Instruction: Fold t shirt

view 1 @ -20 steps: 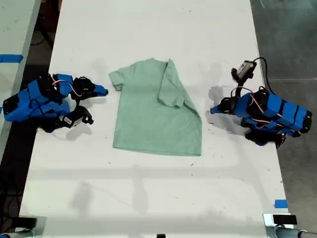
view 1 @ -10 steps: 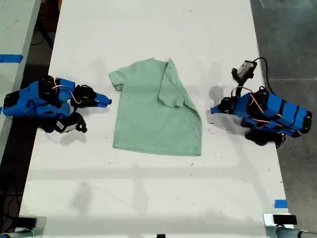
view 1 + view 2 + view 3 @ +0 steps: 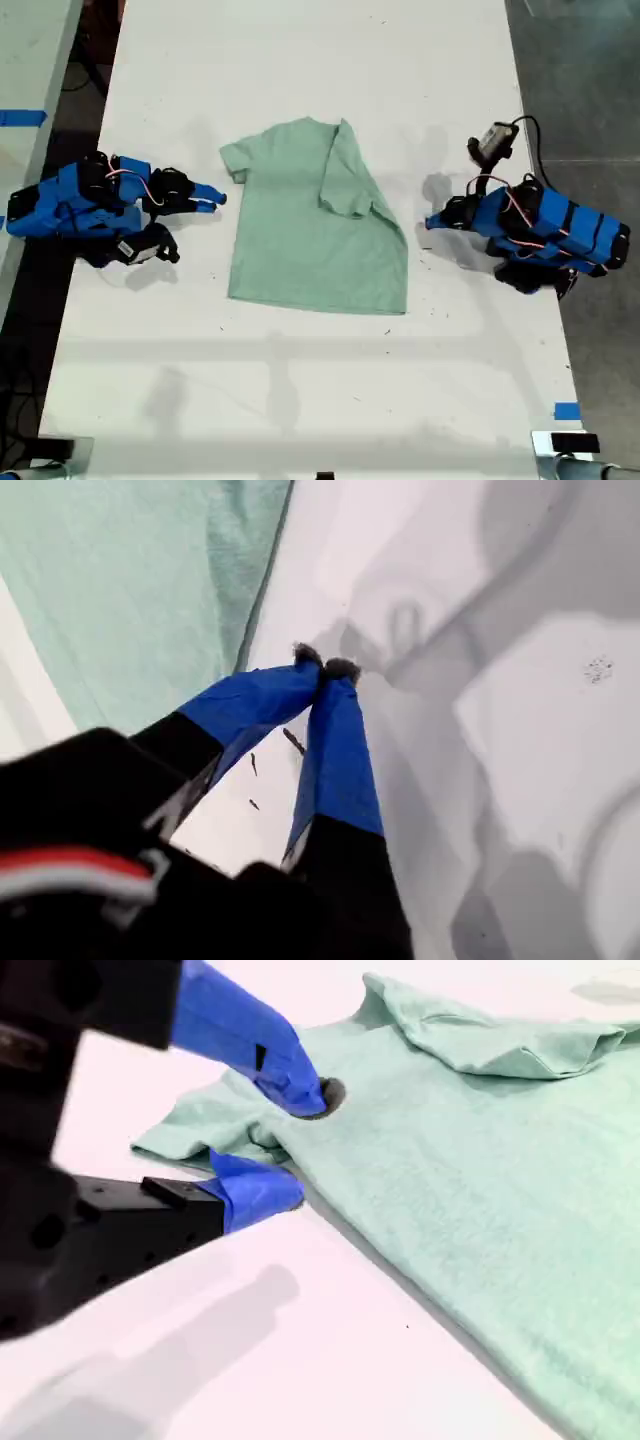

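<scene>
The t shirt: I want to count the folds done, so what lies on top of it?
On the t shirt, one sleeve lies folded over its body. The opposite sleeve lies flat on the table. What's under the flap is hidden.

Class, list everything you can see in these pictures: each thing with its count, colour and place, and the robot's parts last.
table: one, white, fills most of the exterior view.
t shirt: one, pale mint-green, flat mid-table, one side folded over.
tape: two blue bits, one at the exterior view's lower right, one at its left edge.
my first gripper: one, blue, jaws shut, beside the shirt at the exterior view's right.
my second gripper: one, blue, jaws open at the shirt, exterior view's left.
</scene>
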You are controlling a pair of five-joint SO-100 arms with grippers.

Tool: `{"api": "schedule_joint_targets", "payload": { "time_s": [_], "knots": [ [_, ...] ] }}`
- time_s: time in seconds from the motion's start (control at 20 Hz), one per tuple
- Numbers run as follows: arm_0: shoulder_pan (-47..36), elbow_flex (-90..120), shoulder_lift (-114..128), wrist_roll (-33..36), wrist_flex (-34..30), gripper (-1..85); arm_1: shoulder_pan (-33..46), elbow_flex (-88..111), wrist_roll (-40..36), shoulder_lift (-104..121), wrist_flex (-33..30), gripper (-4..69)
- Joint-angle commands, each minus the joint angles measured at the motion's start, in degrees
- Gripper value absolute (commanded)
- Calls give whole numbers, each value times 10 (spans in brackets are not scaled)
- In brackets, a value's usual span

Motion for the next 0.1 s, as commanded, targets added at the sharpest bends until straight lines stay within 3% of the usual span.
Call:
{"api": "schedule_joint_targets", "payload": {
  "time_s": [0.0, 0.05],
  "knots": [
    [-7, -19, 3, -8, -1, 112, 4, 6, 5, 5, 4, 13],
    [-7, -19, 3, -8, -1, 112, 3, 7, 8, 5, 4, 13]
  ]
}}
